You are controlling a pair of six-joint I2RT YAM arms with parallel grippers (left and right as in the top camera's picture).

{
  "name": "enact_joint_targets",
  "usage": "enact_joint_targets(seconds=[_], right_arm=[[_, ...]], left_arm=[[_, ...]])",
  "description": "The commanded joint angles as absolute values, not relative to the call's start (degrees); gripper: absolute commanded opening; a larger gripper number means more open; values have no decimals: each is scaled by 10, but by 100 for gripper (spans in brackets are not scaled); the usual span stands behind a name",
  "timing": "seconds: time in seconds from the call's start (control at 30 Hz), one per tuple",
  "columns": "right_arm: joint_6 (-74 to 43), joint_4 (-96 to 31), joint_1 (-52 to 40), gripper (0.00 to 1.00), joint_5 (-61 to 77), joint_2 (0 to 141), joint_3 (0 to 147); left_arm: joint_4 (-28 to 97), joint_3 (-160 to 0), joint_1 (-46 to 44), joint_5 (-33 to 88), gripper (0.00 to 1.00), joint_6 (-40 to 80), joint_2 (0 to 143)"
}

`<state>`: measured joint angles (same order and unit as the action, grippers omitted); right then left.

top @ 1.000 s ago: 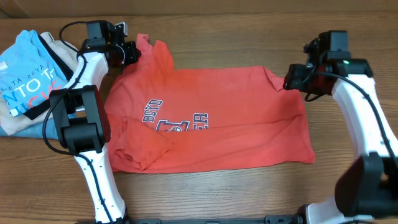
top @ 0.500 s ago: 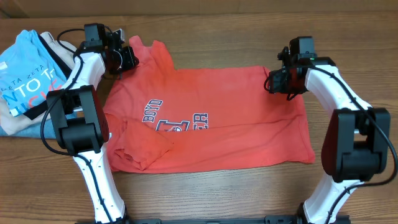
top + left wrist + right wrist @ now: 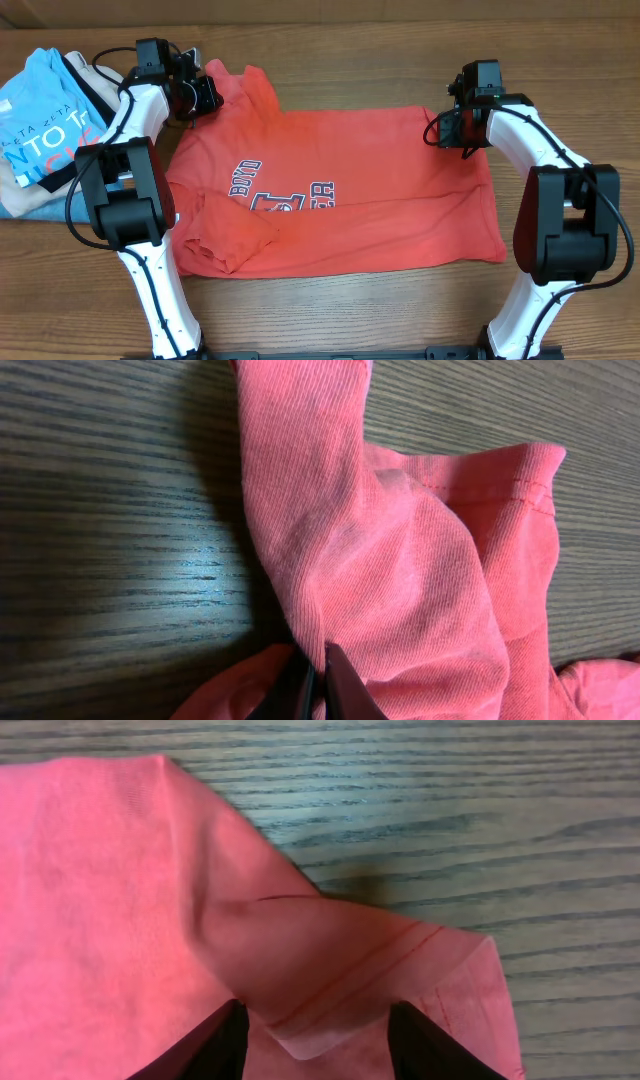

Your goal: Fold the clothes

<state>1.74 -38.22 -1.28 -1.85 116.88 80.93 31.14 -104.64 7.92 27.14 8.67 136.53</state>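
Coral-red T-shirt (image 3: 380, 190), spread flat: left gripper (image 3: 203, 96) pinches its far-left sleeve; right gripper (image 3: 441, 130), newly arrived at its far-right corner, straddles cloth, jaws apart but narrowing; lift likely next.

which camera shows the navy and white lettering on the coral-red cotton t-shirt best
The overhead view: the navy-and-white lettering on the coral-red cotton T-shirt shows only there, though folds hide part. The left wrist view shows only bunched plain fabric; the right wrist view only a folded hem corner.
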Motion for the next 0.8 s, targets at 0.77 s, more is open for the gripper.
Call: enact_joint_targets(seconds=[0.77], right_arm=[[15, -369, -16, 35, -27, 1197, 809]], left_arm=[[313, -1062, 82, 251, 7, 90, 1351]])
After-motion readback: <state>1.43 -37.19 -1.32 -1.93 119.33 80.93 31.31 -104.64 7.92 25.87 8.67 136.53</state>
